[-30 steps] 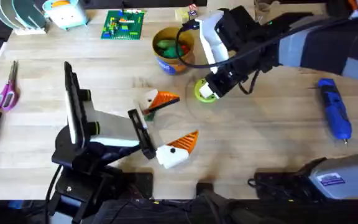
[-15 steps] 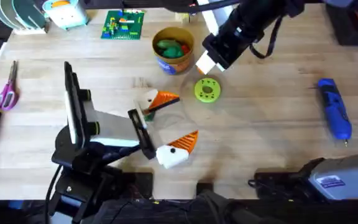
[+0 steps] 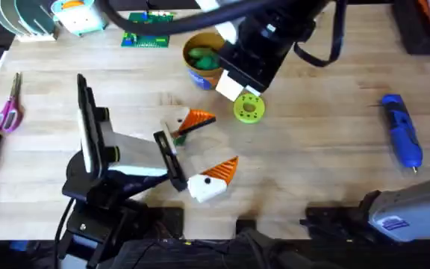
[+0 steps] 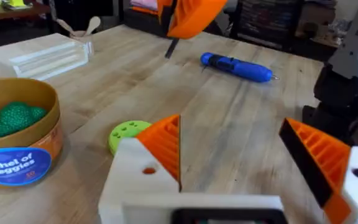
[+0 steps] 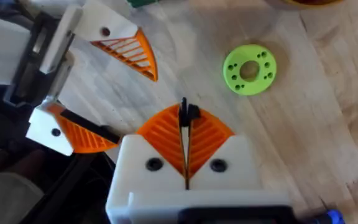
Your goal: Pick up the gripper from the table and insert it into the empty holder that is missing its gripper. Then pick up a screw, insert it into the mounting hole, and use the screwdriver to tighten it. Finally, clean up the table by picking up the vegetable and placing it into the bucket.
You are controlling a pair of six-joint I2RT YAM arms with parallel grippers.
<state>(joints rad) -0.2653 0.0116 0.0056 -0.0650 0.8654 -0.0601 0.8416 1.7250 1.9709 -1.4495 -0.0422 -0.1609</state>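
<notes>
Bucket (image 4: 17,146) label reads "Bushel of Veggies".

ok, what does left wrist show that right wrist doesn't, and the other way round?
Left wrist only: green toy vegetables inside the round tan tub with a blue band, and the blue-handled screwdriver lying whole. Right wrist only: the right gripper shut on a small black piece at its tips. Both: the lime-green round disc with holes on the light wooden table.
</notes>
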